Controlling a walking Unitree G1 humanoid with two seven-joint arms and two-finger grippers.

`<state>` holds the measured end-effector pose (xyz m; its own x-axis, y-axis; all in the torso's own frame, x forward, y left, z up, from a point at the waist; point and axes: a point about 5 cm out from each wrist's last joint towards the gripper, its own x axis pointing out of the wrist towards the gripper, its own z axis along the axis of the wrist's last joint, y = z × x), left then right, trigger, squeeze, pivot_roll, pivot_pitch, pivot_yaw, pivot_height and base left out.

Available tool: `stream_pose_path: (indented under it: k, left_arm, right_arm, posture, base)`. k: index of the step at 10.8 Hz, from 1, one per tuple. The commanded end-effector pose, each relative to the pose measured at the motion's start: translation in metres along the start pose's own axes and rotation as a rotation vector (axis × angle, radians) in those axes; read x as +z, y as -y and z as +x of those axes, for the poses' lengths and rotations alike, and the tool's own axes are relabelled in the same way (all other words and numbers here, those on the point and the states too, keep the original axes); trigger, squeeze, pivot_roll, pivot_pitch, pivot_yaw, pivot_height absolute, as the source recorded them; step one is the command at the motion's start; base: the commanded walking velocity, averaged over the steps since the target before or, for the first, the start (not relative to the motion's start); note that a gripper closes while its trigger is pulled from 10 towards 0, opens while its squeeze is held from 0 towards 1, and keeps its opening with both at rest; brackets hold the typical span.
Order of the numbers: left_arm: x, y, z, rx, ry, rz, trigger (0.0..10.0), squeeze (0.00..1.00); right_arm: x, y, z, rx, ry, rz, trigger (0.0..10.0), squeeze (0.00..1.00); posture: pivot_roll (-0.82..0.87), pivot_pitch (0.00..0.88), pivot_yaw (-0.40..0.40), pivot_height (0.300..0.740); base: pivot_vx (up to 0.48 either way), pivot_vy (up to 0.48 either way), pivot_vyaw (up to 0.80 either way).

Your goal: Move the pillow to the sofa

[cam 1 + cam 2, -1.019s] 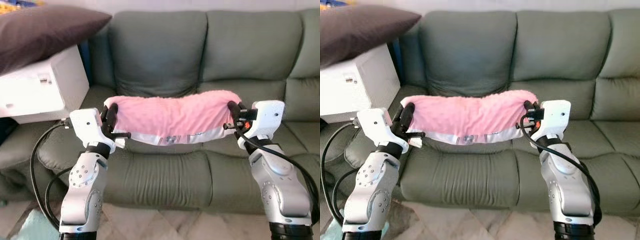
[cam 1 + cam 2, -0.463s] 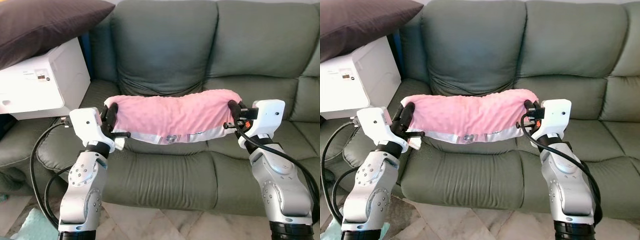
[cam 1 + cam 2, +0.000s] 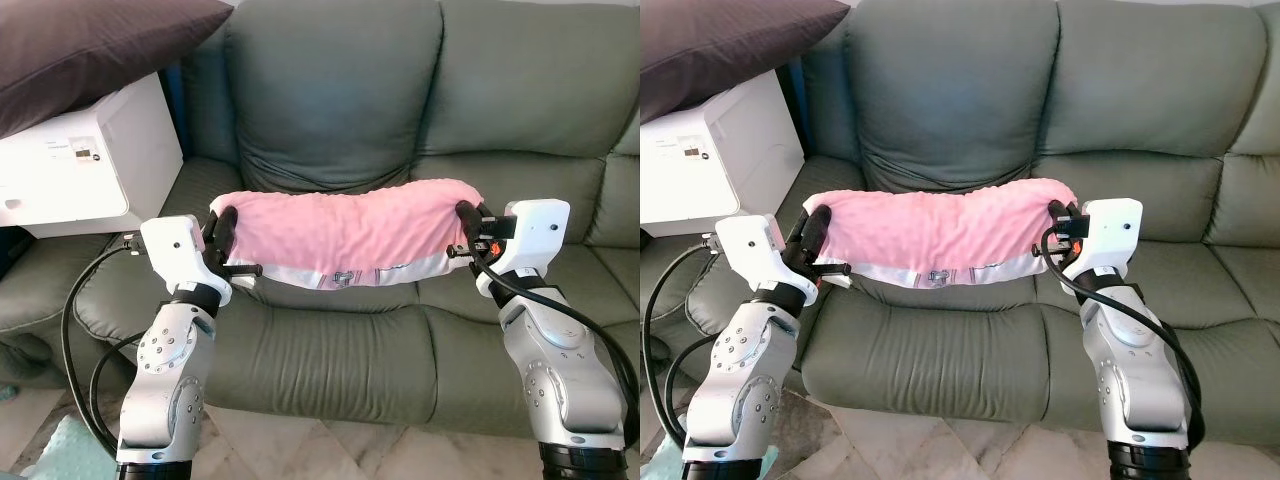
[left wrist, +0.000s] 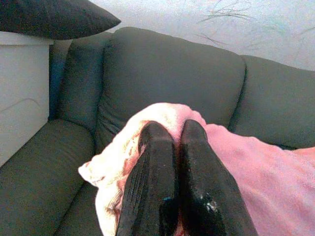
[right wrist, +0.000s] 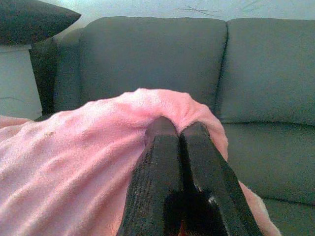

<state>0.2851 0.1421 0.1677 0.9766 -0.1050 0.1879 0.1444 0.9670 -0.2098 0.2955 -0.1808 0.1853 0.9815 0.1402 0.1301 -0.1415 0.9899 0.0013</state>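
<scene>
A pink fuzzy pillow point(image 3: 345, 235) with a white underside hangs stretched between my two grippers, in the air above the seat of the grey-green sofa point(image 3: 330, 110). My left gripper point(image 3: 224, 226) is shut on the pillow's left end, and my right gripper point(image 3: 466, 218) is shut on its right end. In the left wrist view the black fingers point(image 4: 167, 162) pinch pink fabric point(image 4: 256, 182). The right wrist view shows the same grip, fingers point(image 5: 177, 167) pressed together into the pillow point(image 5: 74, 162). The sofa's left seat cushion point(image 3: 330, 340) lies just below and in front of the pillow.
A white box-like appliance point(image 3: 75, 165) stands on the sofa's left end with a dark brown pillow point(image 3: 90, 45) on top of it. Tiled floor point(image 3: 300, 450) shows below the sofa front. Black cables loop from my left arm point(image 3: 80, 330).
The camera has tilted slightly, so the sofa and white appliance sit a bit differently in view. The pillow stays held between both grippers in the same pose.
</scene>
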Motion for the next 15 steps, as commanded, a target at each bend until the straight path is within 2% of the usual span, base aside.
stream_pose_path:
  k: [1, 9, 11, 15]
  left_arm:
    - [0.0027, 0.0027, 0.0016, -0.022, 0.004, 0.003, 0.0, 0.0]
    - [0.0013, 0.0019, 0.0006, -0.02, -0.001, 0.0, 0.0, 0.0]
    - [0.0005, 0.0, 0.0004, 0.002, -0.016, -0.036, 0.0, 0.0]
    - [-0.0056, 0.0, -0.0027, -0.018, -0.044, -0.027, 0.0, 0.0]
  right_arm:
    - [0.0098, -0.0023, 0.0012, 0.015, 0.038, -0.002, 10.0, 0.0]
    - [0.0098, -0.0035, 0.0019, 0.02, 0.034, -0.001, 10.0, 0.0]
    - [0.0095, -0.0036, 0.0019, 0.021, 0.033, -0.002, 10.0, 0.0]
    - [0.0087, -0.005, 0.0004, 0.027, 0.028, 0.007, 10.0, 0.0]
  posture:
    - [-0.11, 0.038, 0.029, 0.74]
    - [-0.11, 0.041, 0.029, 0.74]
    - [-0.11, 0.04, 0.029, 0.74]
    - [-0.11, 0.041, 0.031, 0.74]
  base:
    - [0.334, 0.0, 0.0]
    - [0.441, 0.0, 0.0]
    - [0.0, 0.0, 0.0]
    - [0.0, 0.0, 0.0]
